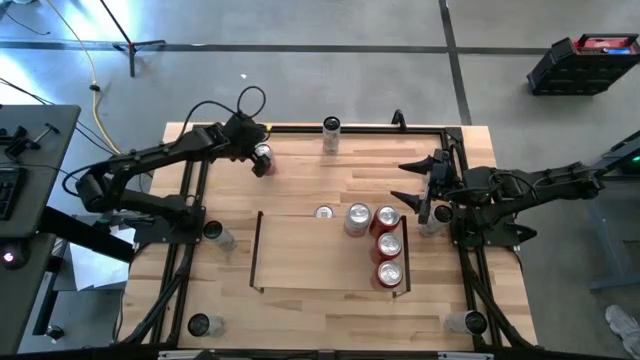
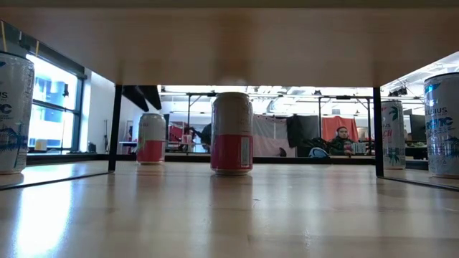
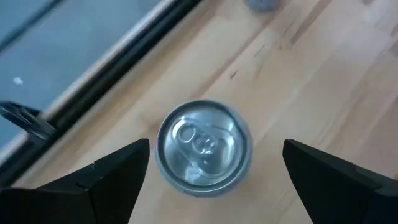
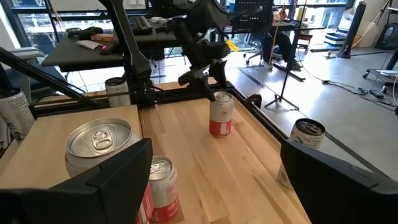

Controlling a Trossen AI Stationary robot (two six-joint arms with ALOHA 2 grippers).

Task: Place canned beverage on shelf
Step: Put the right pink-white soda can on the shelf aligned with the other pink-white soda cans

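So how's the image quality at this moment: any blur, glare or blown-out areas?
Left wrist view: the can under the open left gripper is soft and smeared. Low view: the window is blown out, with a bright patch of glare on the tabletop. High view: glare washes the floor at upper left. Right wrist view: fairly sharp.

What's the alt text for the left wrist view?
A can seen from straight above, its silver top and pull tab showing, sits between the open fingers of the left hand, which touch nothing. It stands on the light-wood table near a black rail at the edge, with grey floor beyond.
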